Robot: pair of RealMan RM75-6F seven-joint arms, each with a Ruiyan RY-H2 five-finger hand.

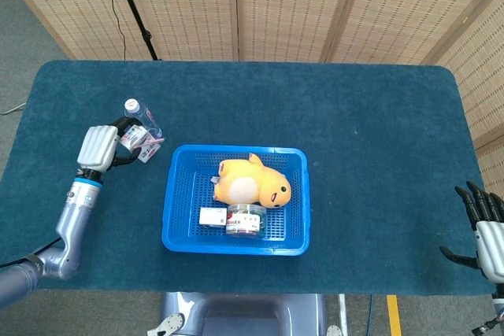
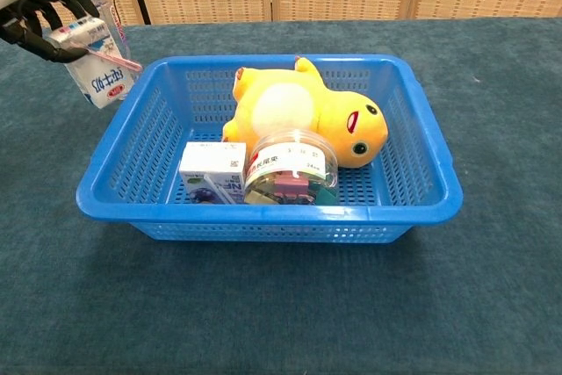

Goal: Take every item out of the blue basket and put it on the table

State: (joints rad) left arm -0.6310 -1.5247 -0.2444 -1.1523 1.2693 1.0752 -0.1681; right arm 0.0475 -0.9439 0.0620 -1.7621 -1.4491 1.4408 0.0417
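Observation:
The blue basket holds a yellow plush toy, a small white carton and a round clear jar. My left hand grips a white milk carton left of the basket, low over the table, right in front of a clear water bottle. My right hand is open at the table's right front corner, holding nothing.
The blue table stretches wide to the right of the basket. Woven screens stand behind the far edge.

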